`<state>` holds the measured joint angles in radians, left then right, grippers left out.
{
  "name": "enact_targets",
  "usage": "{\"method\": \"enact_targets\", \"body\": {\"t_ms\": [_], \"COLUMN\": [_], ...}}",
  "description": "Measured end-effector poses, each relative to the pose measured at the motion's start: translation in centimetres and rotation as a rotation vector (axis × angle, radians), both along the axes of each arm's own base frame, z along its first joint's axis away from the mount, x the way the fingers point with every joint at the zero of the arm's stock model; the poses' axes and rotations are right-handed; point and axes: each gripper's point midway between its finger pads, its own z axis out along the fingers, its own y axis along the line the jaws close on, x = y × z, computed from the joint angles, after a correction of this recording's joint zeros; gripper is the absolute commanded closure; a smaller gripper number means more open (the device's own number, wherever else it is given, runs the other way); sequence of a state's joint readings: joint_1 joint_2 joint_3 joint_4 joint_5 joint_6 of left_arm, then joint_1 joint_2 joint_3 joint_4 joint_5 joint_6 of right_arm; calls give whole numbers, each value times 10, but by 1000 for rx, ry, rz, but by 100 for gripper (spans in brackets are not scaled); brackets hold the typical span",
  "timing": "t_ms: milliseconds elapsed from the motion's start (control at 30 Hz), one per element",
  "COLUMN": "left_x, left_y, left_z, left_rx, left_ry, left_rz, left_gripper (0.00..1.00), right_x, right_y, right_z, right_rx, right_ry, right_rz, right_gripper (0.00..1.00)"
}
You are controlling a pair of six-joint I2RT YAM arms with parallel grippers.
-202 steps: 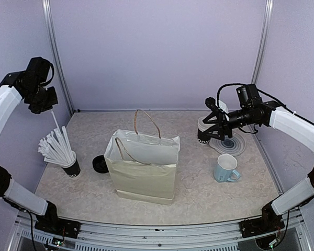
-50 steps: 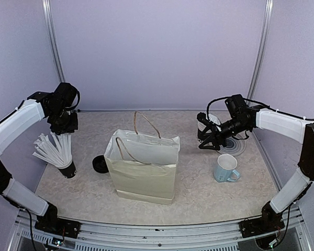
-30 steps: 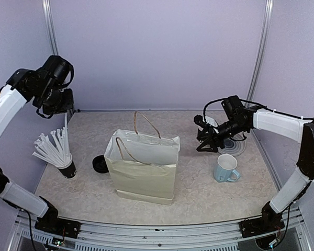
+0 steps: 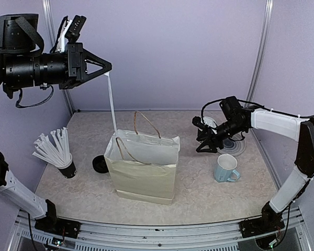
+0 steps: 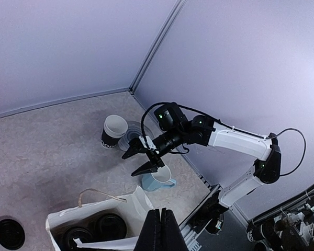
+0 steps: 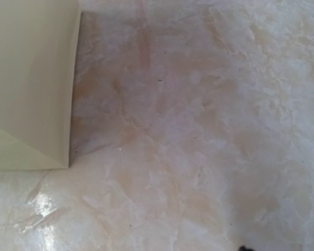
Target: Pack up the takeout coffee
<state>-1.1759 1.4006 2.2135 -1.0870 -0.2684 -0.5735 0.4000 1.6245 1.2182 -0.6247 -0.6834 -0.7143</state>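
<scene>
Two takeout coffee cups with black lids point(image 5: 111, 226) stand inside the cream paper bag point(image 4: 141, 178). A third black cup point(image 5: 114, 132), lidless with a white inside, stands at the back right. My right gripper point(image 4: 198, 136) hovers open just in front of that cup, touching nothing. High at the top left, my left gripper point(image 4: 107, 70) is shut on a long white stick point(image 4: 112, 104) that hangs down to the bag's left rim. From the left wrist, the stick point(image 5: 110, 243) lies across the bag's mouth point(image 5: 94, 219). The right wrist view shows only table and the bag's corner point(image 6: 31, 78).
A light-blue mug point(image 4: 226, 168) stands near the right gripper, with a clear round disc point(image 4: 234, 146) behind it. A loose black lid point(image 4: 100, 163) lies left of the bag. Further left is a black cup bristling with white sticks point(image 4: 67, 167).
My left arm has risen from the stick cup and swung right, carrying one white stick over the bag. The right gripper has come down and stays open.
</scene>
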Motion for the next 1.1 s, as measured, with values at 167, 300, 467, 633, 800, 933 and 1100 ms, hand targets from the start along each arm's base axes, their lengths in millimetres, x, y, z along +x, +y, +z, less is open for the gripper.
{"method": "enact_targets", "body": {"t_ms": [167, 300, 467, 633, 800, 933, 1100], "left_x": [1, 4, 9, 11, 13, 21, 29], "left_y": [-24, -54, -100, -141, -145, -115, -69], "left_z": [-14, -41, -93, -134, -153, -173, -177], "left_rx": [17, 60, 142, 185, 218, 295, 385], "left_ry": [21, 57, 134, 211, 249, 276, 253], "left_rz": [-43, -97, -184, -278, -293, -229, -131], "left_gripper": [100, 100, 100, 98, 77, 54, 39], "right_x": [0, 0, 1, 4, 4, 8, 42], "right_y": [-1, -1, 0, 1, 1, -1, -17], "right_z": [-1, -1, 4, 8, 10, 31, 115], "right_rx": [-5, -8, -5, 0, -1, 30, 126], "right_ry": [1, 4, -2, -12, -8, 5, -127], "right_rz": [-2, -3, -3, -4, -7, -20, -118], "right_gripper": [35, 34, 34, 34, 32, 27, 3]}}
